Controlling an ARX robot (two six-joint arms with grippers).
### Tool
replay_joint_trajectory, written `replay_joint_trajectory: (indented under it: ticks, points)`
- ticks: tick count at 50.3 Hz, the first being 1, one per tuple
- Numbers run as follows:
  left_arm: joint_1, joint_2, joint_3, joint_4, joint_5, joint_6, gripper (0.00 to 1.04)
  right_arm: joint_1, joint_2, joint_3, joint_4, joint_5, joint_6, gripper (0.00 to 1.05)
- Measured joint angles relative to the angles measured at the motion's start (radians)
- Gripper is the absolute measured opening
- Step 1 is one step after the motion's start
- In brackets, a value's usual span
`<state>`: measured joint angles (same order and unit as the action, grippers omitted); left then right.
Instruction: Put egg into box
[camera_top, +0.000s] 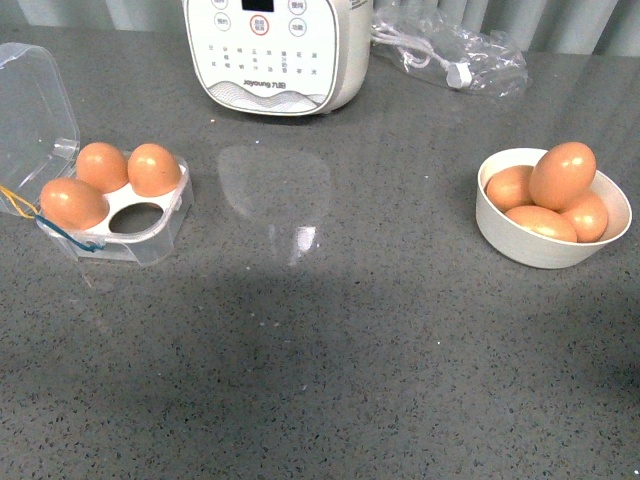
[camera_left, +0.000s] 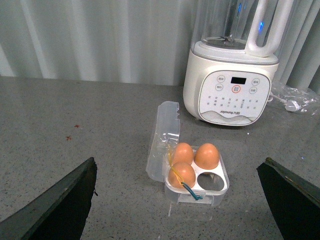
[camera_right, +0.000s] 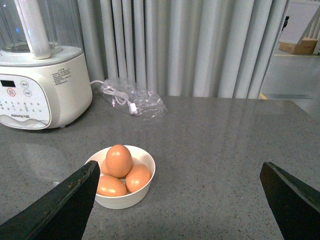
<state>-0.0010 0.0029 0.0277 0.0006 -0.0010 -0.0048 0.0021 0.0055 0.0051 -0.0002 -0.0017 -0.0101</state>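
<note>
**Front view.** Neither arm shows. The box (camera_top: 172, 203) sits at the left of the desk (camera_top: 330, 350) with its domed lid (camera_top: 35, 100) swung back. Three brown eggs fill three cells. The fourth cell (camera_top: 135, 216), at the near right, is bare. A white bowl (camera_top: 545, 257) stands well apart at the right and holds four more eggs. The egg (camera_top: 562, 174) lying on top of that pile is probably the next to go. A white cooker (camera_top: 275, 50) stands at the back.

**Left wrist view.** The left jaws are spread wide and hold nothing, one dark finger at each lower corner. The box (camera_left: 220, 189) lies ahead between them, clear of both. The open cell (camera_left: 211, 181) shows plainly.

**Right wrist view.** The right jaws are likewise spread and empty. The bowl (camera_right: 125, 201) sits ahead, nearer one finger and not touched. The egg (camera_right: 119, 160) rests on top of the three others.

**Progress, as I judge it.**
- Three of the four cells are filled, and one placement is left.
- Still to do: take the top egg from the bowl, carry it across and seat it in the bare cell.
- No grasp has begun.
</note>
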Motion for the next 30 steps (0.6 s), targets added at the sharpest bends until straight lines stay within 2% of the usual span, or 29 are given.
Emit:
replay_joint_trajectory:
  ticks: [30]
  points:
    - [0.0,0.0,0.0,0.0,0.0,0.0,0.98,0.0,0.0,0.0,0.0,0.0,0.0,0.97]
